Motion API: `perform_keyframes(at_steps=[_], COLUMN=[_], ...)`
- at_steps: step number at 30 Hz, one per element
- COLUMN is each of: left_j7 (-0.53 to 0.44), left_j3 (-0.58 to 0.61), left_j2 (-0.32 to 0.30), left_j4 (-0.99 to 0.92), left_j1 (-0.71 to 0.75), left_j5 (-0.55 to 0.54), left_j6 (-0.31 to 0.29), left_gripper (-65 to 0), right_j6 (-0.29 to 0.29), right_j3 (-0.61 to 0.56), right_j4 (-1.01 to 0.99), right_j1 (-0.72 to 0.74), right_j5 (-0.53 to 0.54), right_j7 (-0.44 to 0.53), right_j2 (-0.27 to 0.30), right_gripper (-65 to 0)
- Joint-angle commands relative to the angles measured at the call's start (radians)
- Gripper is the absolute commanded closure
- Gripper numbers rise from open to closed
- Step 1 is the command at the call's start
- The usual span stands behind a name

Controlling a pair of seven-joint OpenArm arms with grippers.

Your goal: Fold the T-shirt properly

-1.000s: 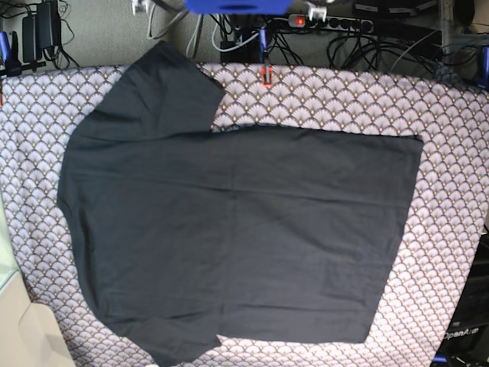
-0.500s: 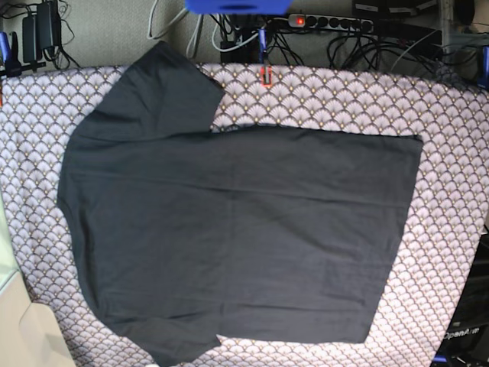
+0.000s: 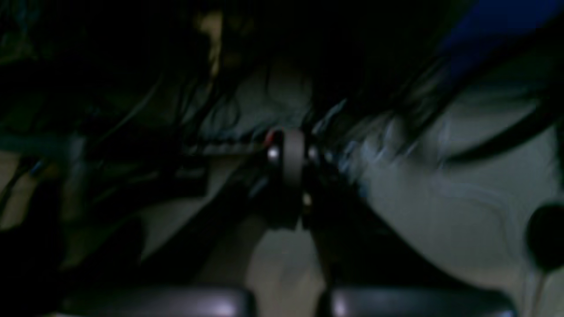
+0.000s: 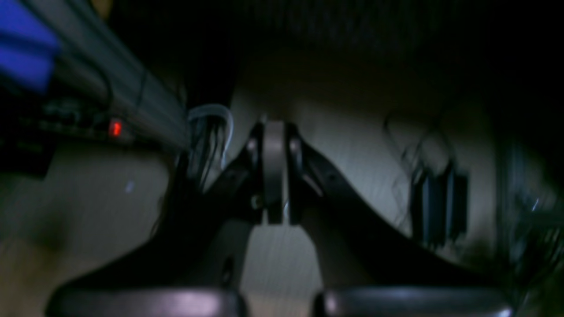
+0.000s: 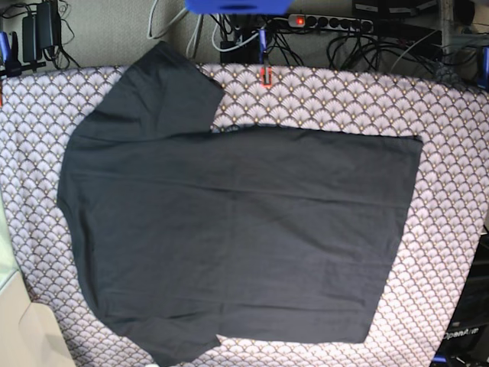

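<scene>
The black T-shirt (image 5: 244,229) lies spread flat on the scallop-patterned tablecloth (image 5: 451,145) in the base view. Its neck end is to the left and its straight hem to the right. One sleeve reaches the table's far edge at upper left; the other hangs at the near edge. Neither gripper shows in the base view. In the dim, blurred left wrist view my left gripper (image 3: 291,152) is shut on nothing, over floor and cables. My right gripper (image 4: 274,145) is likewise shut and empty, off the table, with no shirt in its view.
Behind the table run a power strip with a red light (image 5: 299,21), tangled cables (image 5: 359,46) and a blue bar (image 5: 237,6). A red-tipped clamp (image 5: 265,75) grips the far edge. A beige surface (image 5: 15,336) sits at lower left.
Small pale parts at the top edge of the base view have slipped out of frame. The T-shirt has not moved.
</scene>
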Motion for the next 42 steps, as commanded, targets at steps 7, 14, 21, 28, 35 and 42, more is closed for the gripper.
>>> perform_keyframes(at_steps=[7, 14, 21, 28, 35, 42], left_j7=[0.021, 0.400, 0.693, 1.038, 1.242, 1.319], left_j3=[-0.001, -0.001, -0.009, -0.130, -0.220, -0.279], left_j2=[-0.012, -0.112, -0.232, -0.230, -0.182, -0.186], left_j4=[0.615, 1.138, 1.419, 1.583, 1.654, 1.656], left_j1=[0.345, 0.477, 0.454, 0.331, 0.261, 0.233], left_j5=[-0.034, -0.174, -0.304, -0.345, -0.341, -0.342], left_j6=[0.009, 0.007, 0.010, 0.010, 0.003, 0.001], left_gripper=[0.0, 0.0, 0.0, 0.0, 0.0, 0.0], right_j6=[-0.009, -0.006, -0.006, -0.005, 0.037, 0.319], right_j3=[0.022, 0.056, 0.051, 0.053, 0.051, 0.058], right_j4=[0.561, 1.195, 1.523, 1.549, 1.553, 1.548], right_j1=[-0.297, -0.474, -0.437, -0.276, -0.219, -0.214], right_j5=[0.006, 0.004, 0.006, 0.032, 0.311, 0.653], right_j7=[-0.046, -0.456, -0.867, -1.080, -1.123, -1.125], right_j2=[0.034, 0.054, 0.073, 0.045, 0.096, 0.109], right_gripper=[0.0, 0.0, 0.0, -2.1, -18.3, -25.3])
